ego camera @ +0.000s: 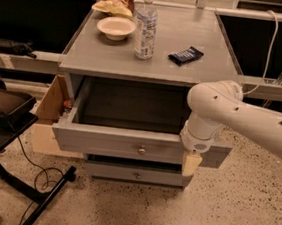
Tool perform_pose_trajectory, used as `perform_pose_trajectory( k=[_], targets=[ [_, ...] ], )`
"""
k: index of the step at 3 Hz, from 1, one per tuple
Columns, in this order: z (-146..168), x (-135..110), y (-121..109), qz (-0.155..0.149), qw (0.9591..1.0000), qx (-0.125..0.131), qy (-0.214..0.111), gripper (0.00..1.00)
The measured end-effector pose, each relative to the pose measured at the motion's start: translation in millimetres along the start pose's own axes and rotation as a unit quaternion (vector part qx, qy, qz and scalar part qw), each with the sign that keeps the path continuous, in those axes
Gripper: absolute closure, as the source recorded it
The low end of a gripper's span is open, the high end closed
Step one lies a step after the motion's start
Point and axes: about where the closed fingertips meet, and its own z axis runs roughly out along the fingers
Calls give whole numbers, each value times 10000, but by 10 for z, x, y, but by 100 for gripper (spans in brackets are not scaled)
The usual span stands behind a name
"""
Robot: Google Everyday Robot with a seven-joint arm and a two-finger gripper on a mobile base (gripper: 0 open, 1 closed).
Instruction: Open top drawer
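Observation:
The top drawer (102, 141) is a wide grey wooden drawer under the grey table top (185, 71). It stands pulled out toward me, and its deep grey box shows open and dark inside. A small round metal knob (141, 150) sits at the centre of its front. My gripper (192, 164) hangs from the white arm (241, 112) at the right end of the drawer front, against its face. A narrower, shorter grey drawer (109, 171) sits shut below it.
On the table top stand a water bottle (146, 27), a white bowl (115, 27), a dark snack bar (185, 55) and a chip bag (115, 1). A cardboard box (48, 110) and a black stand (9, 121) with a floor cable are at the left.

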Motion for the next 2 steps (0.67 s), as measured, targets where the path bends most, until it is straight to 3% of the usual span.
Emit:
perform_pose_trajectory(
  k=[2],
  targets=[
    [-61,-2,-27,0,10000,0,0,85]
  ],
)
